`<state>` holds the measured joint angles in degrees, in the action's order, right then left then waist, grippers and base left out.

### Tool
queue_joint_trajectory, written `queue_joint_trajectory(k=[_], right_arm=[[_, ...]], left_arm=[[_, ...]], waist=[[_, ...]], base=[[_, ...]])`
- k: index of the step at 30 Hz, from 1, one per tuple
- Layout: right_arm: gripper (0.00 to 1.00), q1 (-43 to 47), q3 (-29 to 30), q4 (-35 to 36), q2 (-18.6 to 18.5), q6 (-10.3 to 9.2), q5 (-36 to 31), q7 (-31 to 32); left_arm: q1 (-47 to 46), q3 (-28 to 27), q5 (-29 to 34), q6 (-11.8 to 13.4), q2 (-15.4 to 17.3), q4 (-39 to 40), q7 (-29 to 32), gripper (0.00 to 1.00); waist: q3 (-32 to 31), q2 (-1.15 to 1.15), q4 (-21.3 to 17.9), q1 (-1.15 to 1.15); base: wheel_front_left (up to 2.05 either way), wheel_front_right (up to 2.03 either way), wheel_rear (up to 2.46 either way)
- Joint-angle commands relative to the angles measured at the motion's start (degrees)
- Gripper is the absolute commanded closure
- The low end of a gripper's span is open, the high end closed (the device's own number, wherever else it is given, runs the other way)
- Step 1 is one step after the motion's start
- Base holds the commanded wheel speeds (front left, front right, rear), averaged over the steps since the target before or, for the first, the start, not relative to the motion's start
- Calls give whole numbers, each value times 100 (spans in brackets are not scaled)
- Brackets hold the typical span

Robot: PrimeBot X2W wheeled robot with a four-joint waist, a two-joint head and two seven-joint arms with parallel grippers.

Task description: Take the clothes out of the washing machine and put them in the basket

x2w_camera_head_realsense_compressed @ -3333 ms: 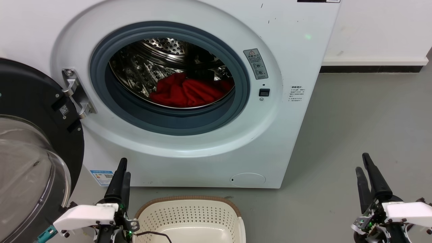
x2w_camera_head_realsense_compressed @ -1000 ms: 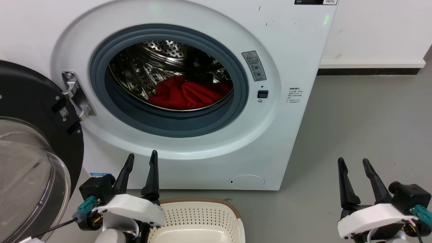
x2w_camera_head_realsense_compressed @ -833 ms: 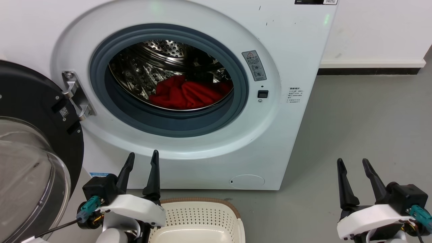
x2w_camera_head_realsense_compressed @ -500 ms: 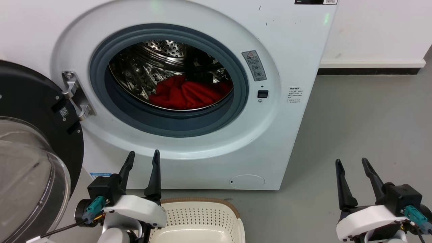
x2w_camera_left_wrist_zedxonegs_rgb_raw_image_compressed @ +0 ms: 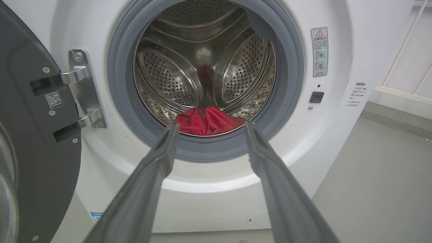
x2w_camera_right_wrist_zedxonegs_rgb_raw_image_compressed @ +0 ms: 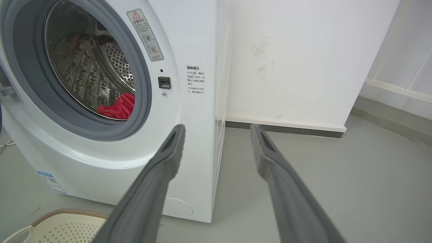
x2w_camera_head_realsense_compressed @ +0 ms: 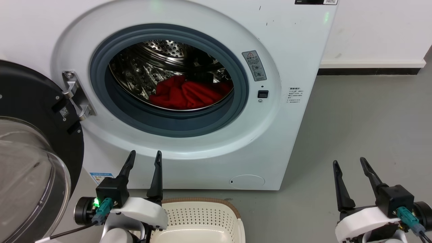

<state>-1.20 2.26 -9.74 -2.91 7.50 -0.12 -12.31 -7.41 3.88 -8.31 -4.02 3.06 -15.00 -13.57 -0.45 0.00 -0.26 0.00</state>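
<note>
The red clothes [x2w_camera_head_realsense_compressed: 189,94] lie at the bottom of the steel drum of the white washing machine [x2w_camera_head_realsense_compressed: 290,50], whose door [x2w_camera_head_realsense_compressed: 30,141] hangs open at the left. In the left wrist view the clothes [x2w_camera_left_wrist_zedxonegs_rgb_raw_image_compressed: 209,120] show between my fingers, well beyond them. The cream basket [x2w_camera_head_realsense_compressed: 199,216] stands on the floor in front of the machine. My left gripper [x2w_camera_head_realsense_compressed: 144,155] is open beside the basket's left rim, fingers pointing up at the machine. My right gripper [x2w_camera_head_realsense_compressed: 348,162] is open over the floor at the lower right; both are empty.
Grey floor [x2w_camera_head_realsense_compressed: 364,118] stretches right of the machine to a white wall with a dark skirting [x2w_camera_head_realsense_compressed: 371,69]. In the right wrist view the basket's corner [x2w_camera_right_wrist_zedxonegs_rgb_raw_image_compressed: 57,226] lies at the lower left, and the machine's side [x2w_camera_right_wrist_zedxonegs_rgb_raw_image_compressed: 221,67] stands close to the wall.
Since 3.3 s ago both grippers have stayed open and both wrists have turned. Over the last second they only drifted slightly; clothes, basket and door stay put.
</note>
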Motion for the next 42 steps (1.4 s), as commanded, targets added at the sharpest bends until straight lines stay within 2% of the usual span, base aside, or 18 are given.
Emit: queue_joint_trajectory(k=[1,14,32,42], right_arm=[[0,31,-6,11,4,-2,-123,-50],[0,41,-33,-28,6,-2,-546,-155],[0,-41,-57,-95,6,-2,-407,-138],[0,-121,-187,270,6,-2,-326,8]], left_arm=[[-77,24,110,24,20,1,-45,0],[-36,-16,533,76,7,-47,-178,0],[-61,-74,447,90,-13,-94,-165,0],[-575,8,473,219,-18,-275,-165,0]], waist=[[1,0,-2,0],[6,0,-10,0],[24,0,-8,0],[320,0,-150,0]], base=[[0,0,0],[0,0,0],[0,0,0],[0,0,0]])
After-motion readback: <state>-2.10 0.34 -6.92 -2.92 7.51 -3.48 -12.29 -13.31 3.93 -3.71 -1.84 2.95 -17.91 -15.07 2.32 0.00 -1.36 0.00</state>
